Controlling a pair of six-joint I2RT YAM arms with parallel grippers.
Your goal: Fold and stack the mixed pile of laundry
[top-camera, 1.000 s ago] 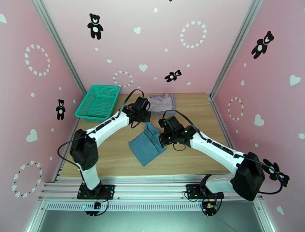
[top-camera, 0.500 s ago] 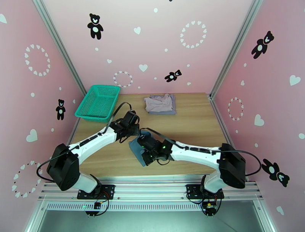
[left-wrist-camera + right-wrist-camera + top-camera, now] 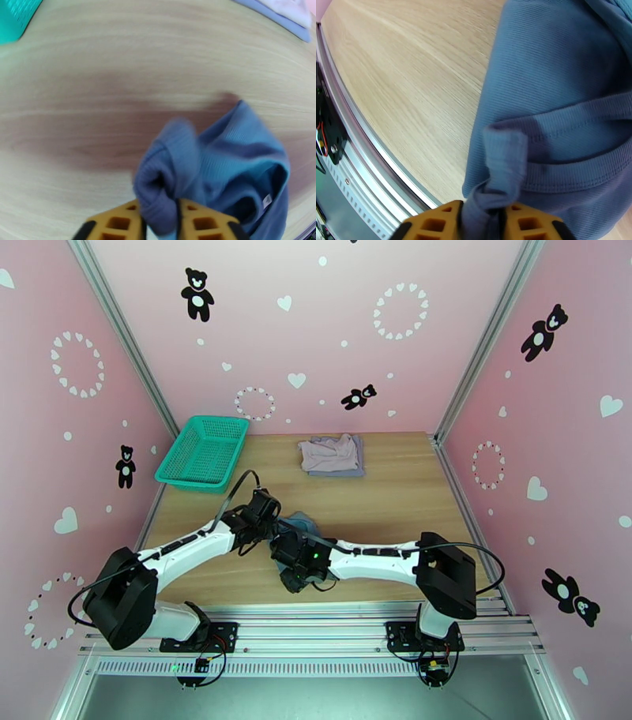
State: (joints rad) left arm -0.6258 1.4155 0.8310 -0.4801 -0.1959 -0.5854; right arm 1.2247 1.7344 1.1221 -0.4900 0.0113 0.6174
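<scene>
Left gripper (image 3: pixel 160 221) pinching bunched edge of top (image 3: pixel 237 158) — right gripper (image 3: pixel 482 221) clamped on hem fold. Top low centre of overhead view, near front edge of table (image 3: pixel 395 493); twin holds likely for folding it over. Other garments (image 3: pixel 332 455) parked upper centre.

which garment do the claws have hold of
The teal-blue top, bunched up nearest the arm bases: the left claw and the right claw each pinch a fold of it. The two pale garments lie stacked farther back, untouched.
</scene>
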